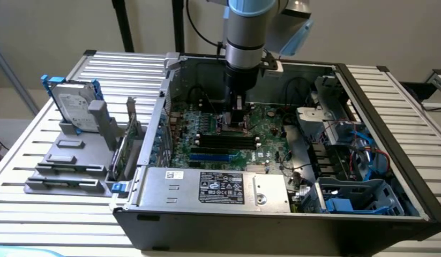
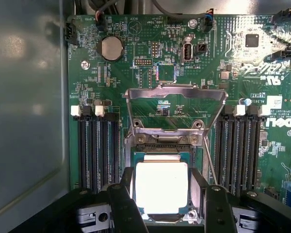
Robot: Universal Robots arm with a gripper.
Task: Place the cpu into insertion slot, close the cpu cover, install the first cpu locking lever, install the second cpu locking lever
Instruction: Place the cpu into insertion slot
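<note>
In the wrist view the cpu, a silvery square chip, sits between my gripper's two dark fingers, which press on its two sides. It hangs level right over the insertion slot, the black socket with a metal rim. The cpu cover, a thin metal frame, stands swung up behind the socket. A thin locking lever rod runs along one side of the socket. In the exterior view my gripper reaches straight down into the computer case onto the green motherboard.
Long black memory slots flank the socket closely on both sides. The grey power supply box lies at the case's front. A blue drive cage fills the exterior view's right; a hard drive stands on a rack at its left.
</note>
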